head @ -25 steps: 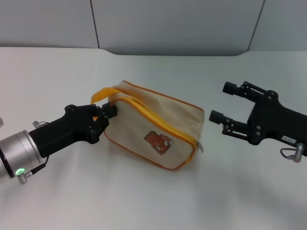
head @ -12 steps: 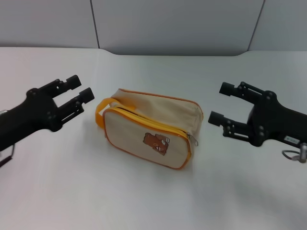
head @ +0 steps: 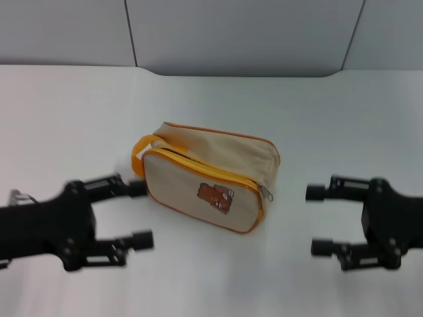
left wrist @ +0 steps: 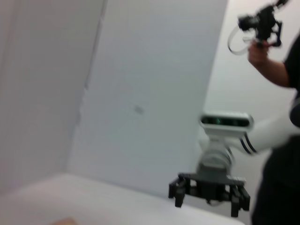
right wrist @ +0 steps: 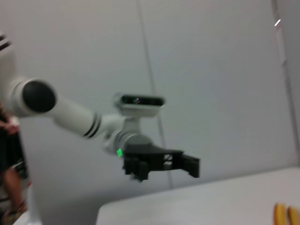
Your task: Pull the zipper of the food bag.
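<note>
Left gripper [head: 135, 214] sits at lower left of the head frame, jaws spread wide, nothing between them, fingers aimed toward frame centre; it stands clear of the bag, its upper finger [head: 125, 188] near the handle side but not touching. Right gripper [head: 319, 220] at lower right, jaws likewise apart and empty, well off the bag's right end. Between the two, at frame centre on the white table [head: 211, 99], I see the food bag [head: 208, 175], a beige pouch with orange piping lying at a slant, front panel facing me. The zipper [head: 266, 192] pull, small and silver, hangs at the panel's upper right corner, at the end of the yellow tape. The orange loop handle [head: 141, 153] curls off the bag's left end. A brown bear patch [head: 216, 195] marks the front panel; I can read no writing or brand on it. Behind the table, grey wall panels [head: 238, 33] fill the top of the frame. In the left wrist view the right gripper [left wrist: 209, 190] shows far off at lower right, with a person [left wrist: 281, 140] at the right edge holding a black device [left wrist: 261, 24] overhead. The right wrist view shows the left gripper [right wrist: 161, 166] mid-frame and a bit of the yellow handle at its lower right corner.
</note>
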Robot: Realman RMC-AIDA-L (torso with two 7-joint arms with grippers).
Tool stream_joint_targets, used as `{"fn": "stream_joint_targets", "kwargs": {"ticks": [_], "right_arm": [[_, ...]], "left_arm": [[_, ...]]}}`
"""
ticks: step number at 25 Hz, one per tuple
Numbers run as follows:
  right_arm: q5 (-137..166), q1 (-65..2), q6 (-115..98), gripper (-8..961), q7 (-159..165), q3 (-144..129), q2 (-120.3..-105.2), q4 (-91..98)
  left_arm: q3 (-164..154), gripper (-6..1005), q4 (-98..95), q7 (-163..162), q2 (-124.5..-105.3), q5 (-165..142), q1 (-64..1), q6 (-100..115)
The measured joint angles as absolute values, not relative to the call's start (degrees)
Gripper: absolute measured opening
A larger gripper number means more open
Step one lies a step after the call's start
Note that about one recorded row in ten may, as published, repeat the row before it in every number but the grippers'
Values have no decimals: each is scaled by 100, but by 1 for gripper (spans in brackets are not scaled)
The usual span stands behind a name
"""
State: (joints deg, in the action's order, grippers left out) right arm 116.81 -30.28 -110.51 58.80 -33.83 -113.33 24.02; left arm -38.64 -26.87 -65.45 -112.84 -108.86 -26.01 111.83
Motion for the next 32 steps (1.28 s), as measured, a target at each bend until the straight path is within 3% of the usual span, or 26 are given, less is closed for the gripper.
{"fn": "stream_joint_targets", "kwargs": {"ticks": [7,32], "right_arm": [[11970,-3018,-11001,790,5799,-3381,-11426,2414],[11953,-2978,-10885,790,5765,-3375,-11505,2417]], "left_arm": [[-3887,824,-2712,-6544,-11438,-11242,-2717,11094],[-3903,824,-2714,-6486,-11491,-11312,-2715,11022]]}}
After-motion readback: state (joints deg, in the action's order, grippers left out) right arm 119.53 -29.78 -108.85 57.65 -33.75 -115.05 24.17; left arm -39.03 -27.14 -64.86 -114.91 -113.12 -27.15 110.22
